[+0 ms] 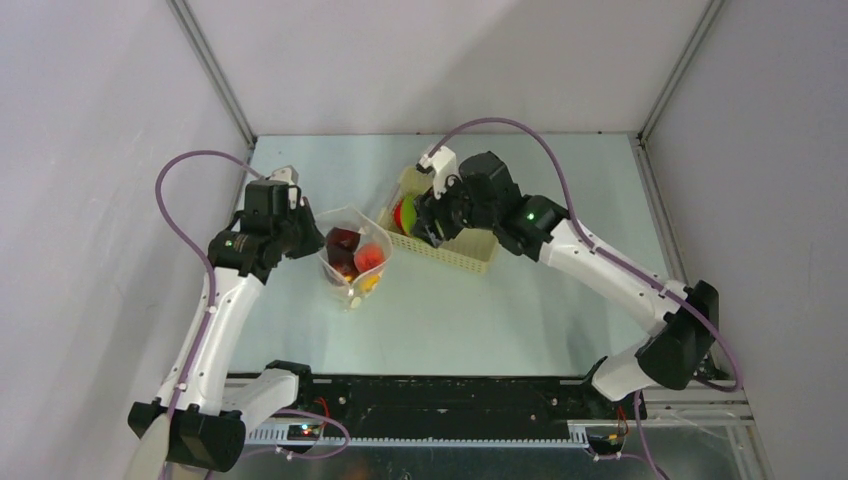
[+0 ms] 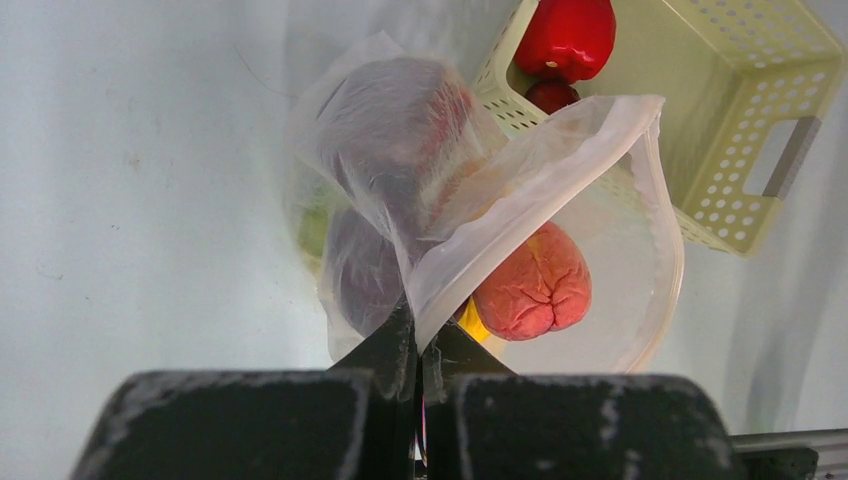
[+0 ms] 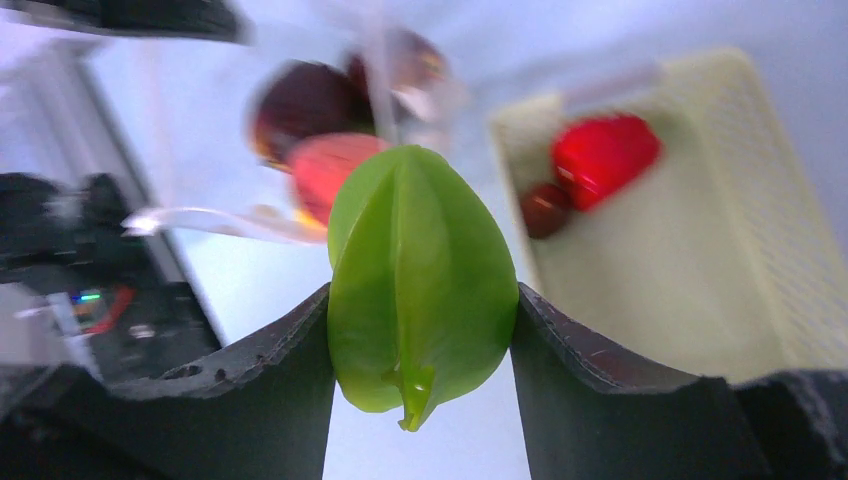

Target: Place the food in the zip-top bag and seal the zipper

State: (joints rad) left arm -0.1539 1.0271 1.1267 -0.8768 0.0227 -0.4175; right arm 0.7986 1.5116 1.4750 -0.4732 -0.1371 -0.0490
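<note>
Grippers first: your left gripper (image 1: 305,232) is clamped tight on the rim of the zip-top bag (image 1: 352,255), fingers pressed together on the film at the bag's 9 o'clock side in the top view; bag hangs from that pinch with its mouth gaping, lower end down at the table (image 1: 500,320); zipper (image 2: 530,190) runs along the mouth rim, unsealed; inside the bag you have a dark purple piece (image 1: 343,240), an orange-red piece (image 1: 370,257) just at its 4 o'clock, and a yellow piece (image 1: 366,285) lowest of the three; your right gripper (image 3: 420,310) holds a green piece (image 3: 420,270) squeezed between both fingers, ribbed, pointed tip down in its wrist view; top view puts that gripper over the 9 o'clock end of the basket (image 1: 465,252), at 3 o'clock of the bag's mouth; cannot tell whether the green piece is above the basket wall; in the basket lie a red pepper (image 3: 603,155) and a small dark red piece (image 3: 545,208) just at its 7 o'clock; basket sits right beside the bag; touching or apart, cannot tell.
</note>
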